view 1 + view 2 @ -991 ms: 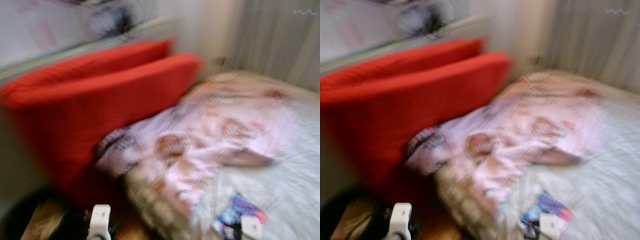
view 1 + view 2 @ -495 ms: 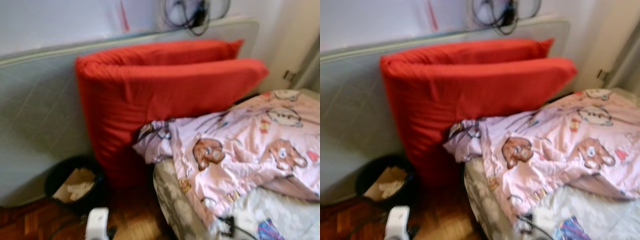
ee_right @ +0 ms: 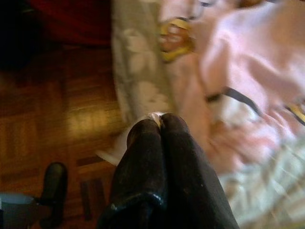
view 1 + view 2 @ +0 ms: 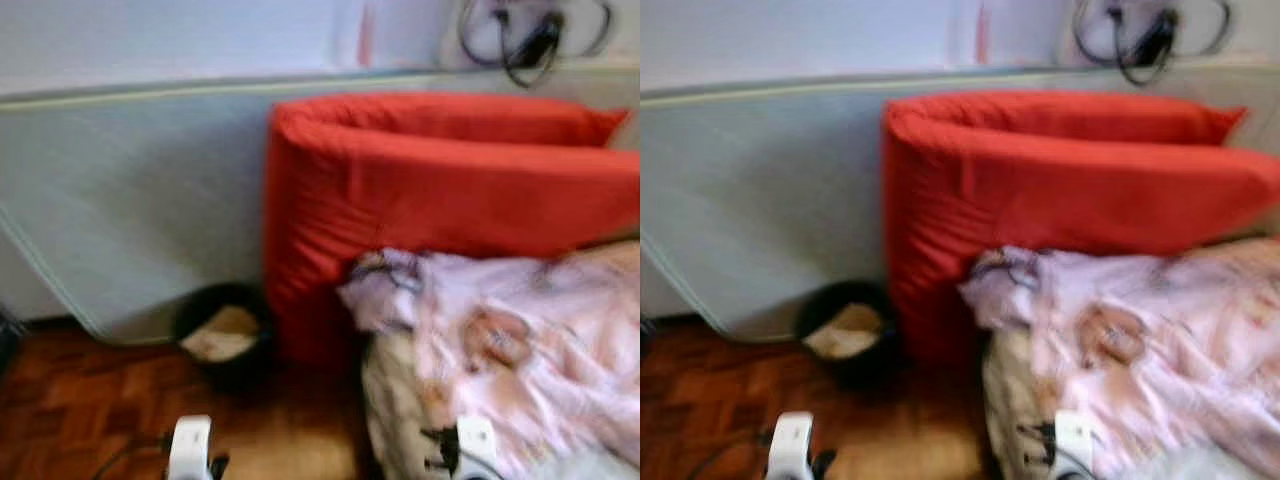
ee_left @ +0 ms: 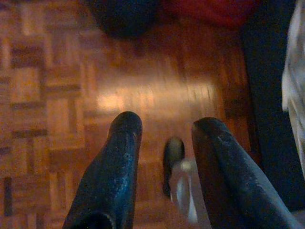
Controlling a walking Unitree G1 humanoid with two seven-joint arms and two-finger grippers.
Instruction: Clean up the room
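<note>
Right gripper point(image 3: 159, 125) pinches a white scrap point(image 3: 155, 116); left gripper point(image 5: 164, 138) gapes over parquet point(image 5: 57, 95) (no legible writing).

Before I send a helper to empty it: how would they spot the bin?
Find the big red cushions leaning on the pale upright mattress. Left of them, on the wood floor, stands a small round black bin, with crumpled paper inside.
</note>
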